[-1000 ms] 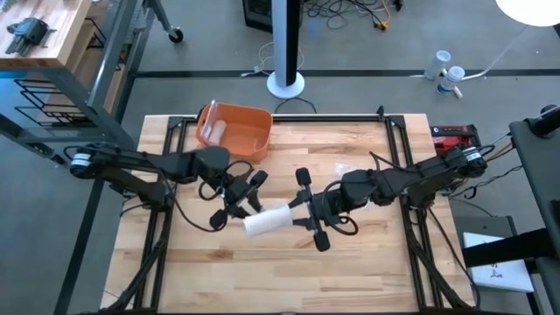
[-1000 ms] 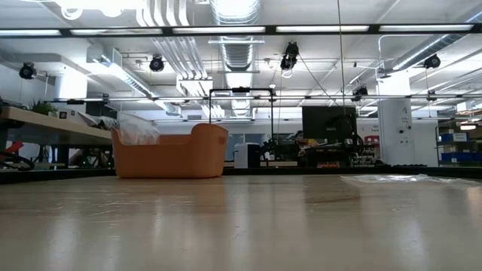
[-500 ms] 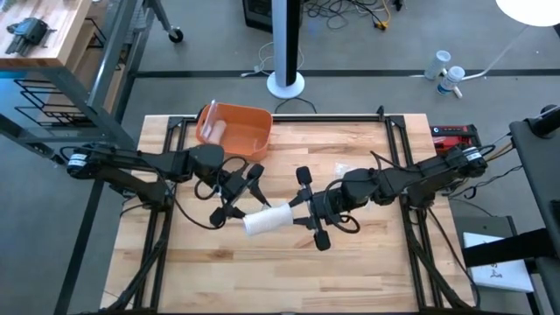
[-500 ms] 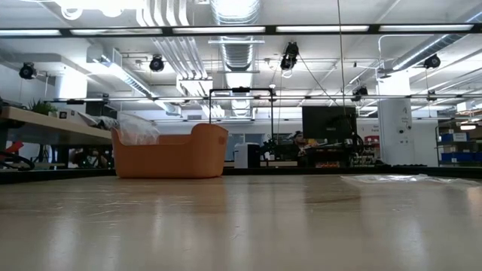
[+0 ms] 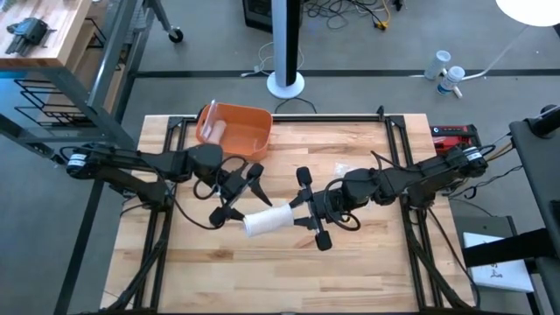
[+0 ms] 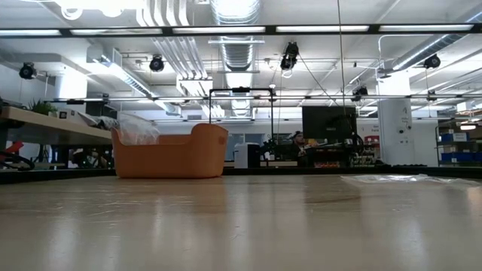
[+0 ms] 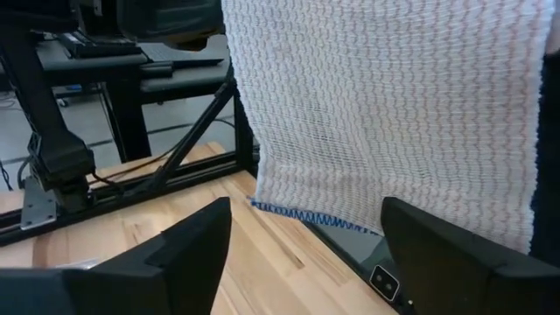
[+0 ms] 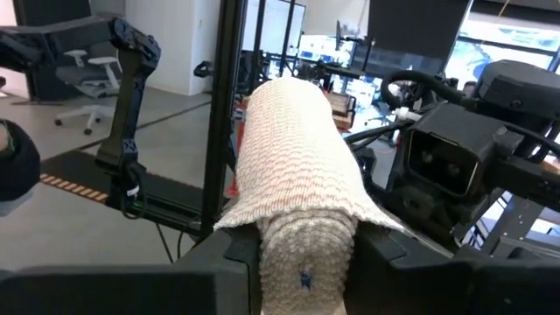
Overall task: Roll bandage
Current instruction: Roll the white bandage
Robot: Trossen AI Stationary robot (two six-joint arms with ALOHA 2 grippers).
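we hold the bandage (image 5: 267, 220) mid-worktop, between both arms, lifted off the wood. right end effector (image 5: 308, 213) is clamped on the roll's right end; its wrist view shows the roll (image 8: 302, 197) wedged btw the two dark fingers. left end effector (image 5: 236, 194) sits just beside the roll's left end, fingers spread apart and gripping nothing; in its wrist view the loose tail (image 7: 385, 114) hangs right ahead, above the gap.

to do this turn well, we judge: right keeps a firm squeeze on the core so it can't telescope, left catches the tail and keeps it taut and square to the roll axis, w/ edges lined up so the wrap doesn't cone. avoid pinching several layers at once.

materials: bandage is a white, stretchy open knit w/ a ribbed weave and a thin blue stitched edge; soft, compressible, likely grippy on itself. roll is a stubby cylinder. worktop (image 5: 367, 262) is pale slatted wood, smooth. orange bin (image 5: 234, 129) at the far left, rounded plastic walls.
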